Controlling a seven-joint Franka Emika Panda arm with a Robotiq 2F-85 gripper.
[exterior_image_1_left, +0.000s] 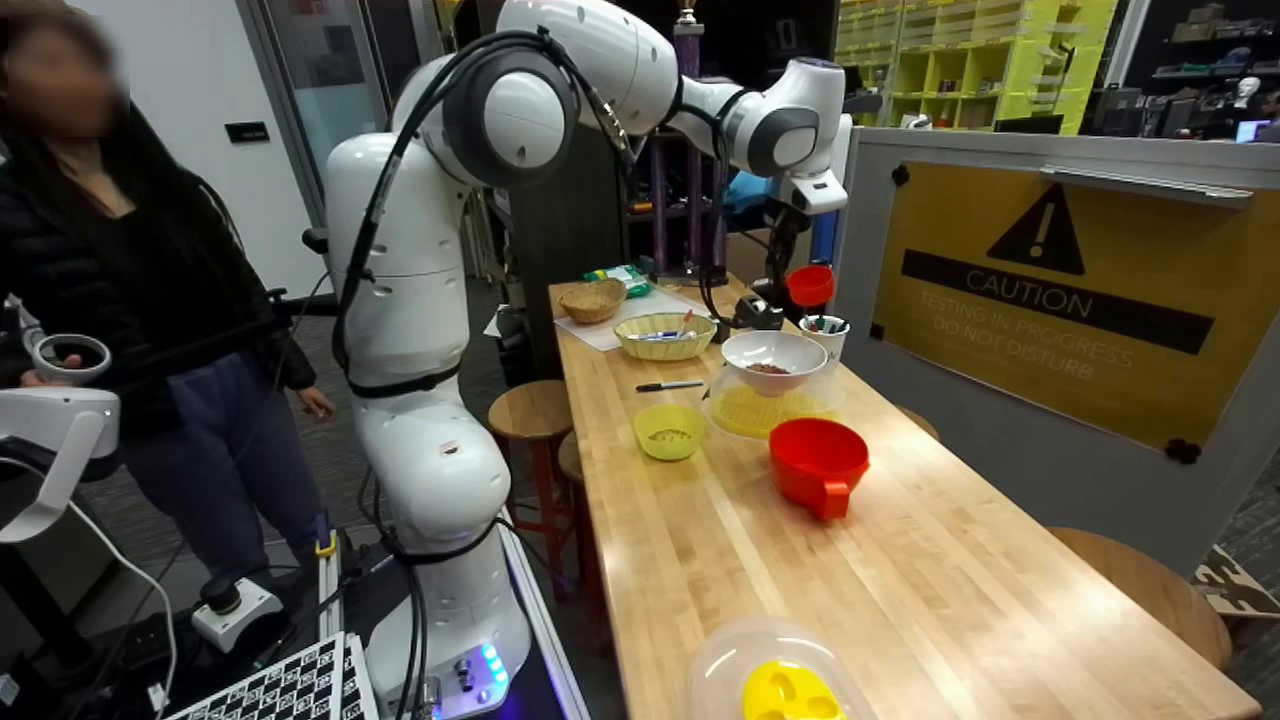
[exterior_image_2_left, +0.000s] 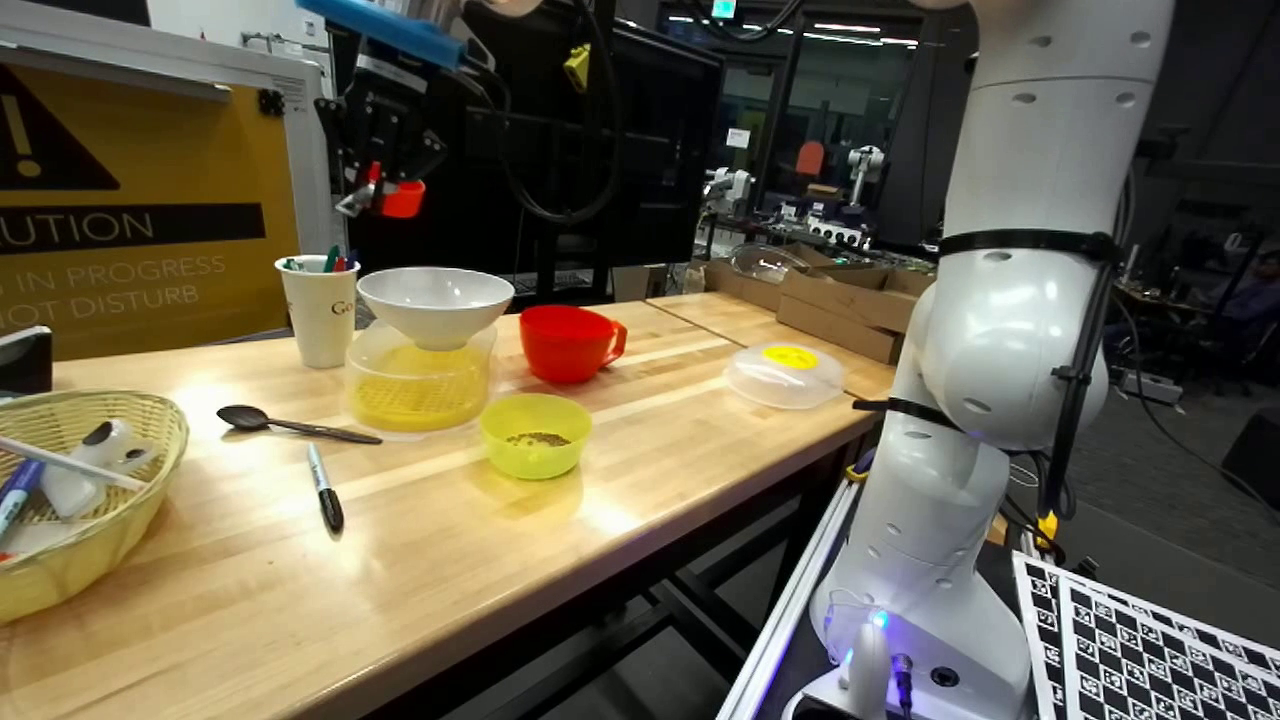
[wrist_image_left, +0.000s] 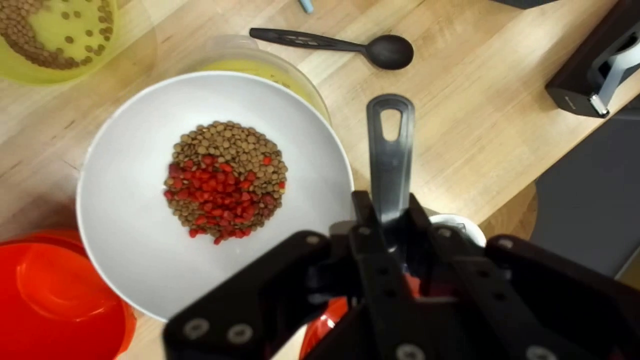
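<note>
Black fingers (wrist_image_left: 364, 215), nearly together, clamped on grey handle (wrist_image_left: 391, 170) of red scoop (exterior_image_1_left: 810, 286), white bowl (wrist_image_left: 125, 175) lower down

We see red scoop (exterior_image_1_left: 810, 286) w/ grey handle (wrist_image_left: 390, 167); wht bowl (wrist_image_left: 312, 165) w/ brn/red bits (wrist_image_left: 225, 180); red mug (exterior_image_2_left: 565, 345); yel-grn bowl (exterior_image_2_left: 535, 440) nr robot-side bench edge (exterior_image_2_left: 590, 545); b/w checkered board (exterior_image_2_left: 1130, 640).

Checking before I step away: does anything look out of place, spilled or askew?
One oddity: the white bowl sits on a clear and yellow container rather than directly on the table, which looks makeshift. No spill is evident.
</note>
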